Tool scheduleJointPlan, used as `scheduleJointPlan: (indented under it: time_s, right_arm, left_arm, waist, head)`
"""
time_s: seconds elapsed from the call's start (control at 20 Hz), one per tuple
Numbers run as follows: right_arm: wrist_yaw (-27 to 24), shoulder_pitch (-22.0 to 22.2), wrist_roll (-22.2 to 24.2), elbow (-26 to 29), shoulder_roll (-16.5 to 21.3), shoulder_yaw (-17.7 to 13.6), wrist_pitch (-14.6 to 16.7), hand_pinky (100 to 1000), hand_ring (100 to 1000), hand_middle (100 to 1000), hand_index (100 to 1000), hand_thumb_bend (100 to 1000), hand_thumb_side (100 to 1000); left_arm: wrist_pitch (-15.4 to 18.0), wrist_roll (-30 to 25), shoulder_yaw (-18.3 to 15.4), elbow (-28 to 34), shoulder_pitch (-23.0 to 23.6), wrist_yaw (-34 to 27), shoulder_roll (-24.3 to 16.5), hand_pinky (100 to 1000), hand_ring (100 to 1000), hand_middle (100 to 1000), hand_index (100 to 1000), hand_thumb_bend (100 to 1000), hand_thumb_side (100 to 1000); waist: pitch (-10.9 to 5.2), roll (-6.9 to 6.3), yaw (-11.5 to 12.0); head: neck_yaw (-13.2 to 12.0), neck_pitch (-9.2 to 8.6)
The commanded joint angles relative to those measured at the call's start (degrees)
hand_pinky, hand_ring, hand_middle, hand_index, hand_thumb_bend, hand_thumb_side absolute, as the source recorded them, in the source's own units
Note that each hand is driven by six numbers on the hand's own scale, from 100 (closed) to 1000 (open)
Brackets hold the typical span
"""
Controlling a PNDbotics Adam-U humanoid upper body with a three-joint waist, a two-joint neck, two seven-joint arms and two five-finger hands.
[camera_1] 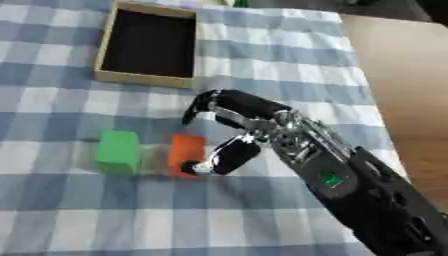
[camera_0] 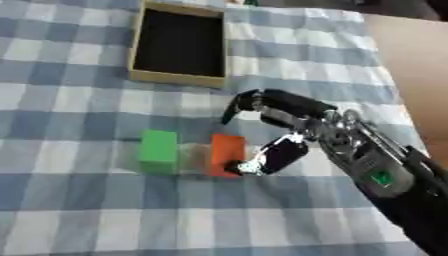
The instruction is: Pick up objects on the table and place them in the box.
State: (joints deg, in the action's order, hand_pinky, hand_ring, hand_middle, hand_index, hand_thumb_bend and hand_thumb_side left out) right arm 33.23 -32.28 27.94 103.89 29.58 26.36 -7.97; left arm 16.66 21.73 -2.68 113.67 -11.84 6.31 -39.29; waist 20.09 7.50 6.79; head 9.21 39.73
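right hand: fingers arched over the orange block, thumb set against its near side; not yet closed round it
orange block: on checked cloth, just beside green block
box: beyond the blocks

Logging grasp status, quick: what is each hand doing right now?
Left hand: not in view.
Right hand: open, fingers curved above the orange block, thumb at its side, not closed on it.

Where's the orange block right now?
The orange block stands mid-table, just right of the green block, below the box, with the right hand's thumb at its near side.
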Motion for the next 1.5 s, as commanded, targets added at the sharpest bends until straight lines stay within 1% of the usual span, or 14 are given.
scheduleJointPlan:
  time_s: [0.05,0.3,0.55,0.6,0.75,0.8,0.85,0.9,0.95,1.05,1.15,1.3,1.5]
  right_arm:
    - [2.5,-0.4,-0.2,-1.4,0.9,0.6,0.8,879,845,718,758,473,403]
    - [3.4,-0.5,-1.2,-3.6,0.1,1.1,1.7,868,837,714,759,445,415]
    - [3.0,-0.6,-1.4,-4.6,-0.3,1.4,2.1,863,833,702,763,375,438]
    - [2.8,-0.6,-1.4,-4.7,-0.4,1.4,2.1,863,833,702,763,375,438]
    - [2.0,-0.6,-1.8,-4.6,-0.5,1.4,2.3,853,814,676,759,316,441]
    - [1.6,-0.5,-2.1,-4.3,-0.5,1.3,2.3,852,812,672,757,312,441]
    - [1.1,-0.5,-2.5,-3.8,-0.4,1.2,2.3,846,796,640,735,272,450]
    - [0.5,-0.3,-2.9,-3.1,-0.4,1.0,2.2,845,795,637,733,267,451]
    - [-0.3,-0.2,-3.4,-2.2,-0.3,0.7,2.0,841,784,617,713,215,458]
    - [-2.0,0.1,-4.2,0.2,0.2,0.1,1.4,842,783,622,721,184,472]
    - [-3.3,0.4,-4.3,2.8,0.8,-0.8,0.5,843,781,621,720,160,484]
    - [-5.0,0.7,-3.6,6.3,2.3,-2.4,-0.9,845,784,627,727,152,492]
    - [-6.4,0.5,-3.2,9.9,4.4,-4.5,-2.8,844,783,629,732,129,471]
  left_arm:
    - [0.1,-0.4,-0.2,0.9,-0.7,-0.2,-0.7,729,721,681,829,389,1000]
    - [0.1,-0.4,-0.2,0.9,-0.9,-0.4,-0.5,729,733,679,828,388,1000]
    - [0.1,-0.6,-0.1,0.9,-1.0,-0.6,-0.4,728,732,677,826,383,1000]
    - [0.1,-0.7,-0.1,0.9,-1.0,-0.6,-0.4,728,732,677,826,383,1000]
    - [0.1,-0.8,-0.1,0.9,-1.0,-0.7,-0.3,727,732,675,824,380,1000]
    - [0.1,-0.8,-0.1,0.9,-1.0,-0.8,-0.3,726,732,674,824,380,1000]
    - [0.1,-0.8,-0.1,0.9,-0.9,-0.8,-0.3,726,731,674,824,379,1000]
    - [0.1,-0.8,-0.1,0.9,-0.9,-0.8,-0.3,726,731,674,824,379,1000]
    - [0.1,-0.8,-0.2,0.9,-0.9,-0.8,-0.3,725,731,673,824,379,1000]
    - [0.1,-0.9,-0.2,0.9,-0.8,-0.7,-0.3,725,731,673,824,379,1000]
    - [0.1,-0.9,-0.2,0.9,-0.7,-0.7,-0.3,725,732,673,824,379,1000]
    - [0.1,-1.1,-0.3,0.9,-0.7,-0.7,-0.5,725,732,674,824,380,1000]
    - [0.2,-1.0,-0.4,0.9,-0.7,-0.7,-0.7,725,732,673,824,380,1000]
  waist:
    - [-1.18,-0.48,0.2]
    - [-1.16,-0.53,0.5]
    - [-1.15,-0.52,0.6]
    - [-1.16,-0.52,0.7]
    - [-1.16,-0.53,0.7]
    - [-1.15,-0.53,0.7]
    - [-1.15,-0.55,0.7]
    - [-1.15,-0.56,0.7]
    - [-1.14,-0.57,0.6]
    - [-1.15,-0.57,0.5]
    - [-1.19,-0.57,0.4]
    - [-1.29,-0.55,0.2]
    - [-1.49,-0.52,-0.1]
  head:
    - [0.2,-0.12]
    - [0.3,-0.13]
    - [0.5,-0.10]
    - [0.5,-0.09]
    - [0.5,-0.13]
    - [0.5,-0.14]
    - [0.5,-0.13]
    - [0.4,-0.13]
    - [0.4,-0.14]
    - [0.2,-0.11]
    - [0.1,-0.17]
    - [0.0,-0.38]
    - [-0.2,-0.84]
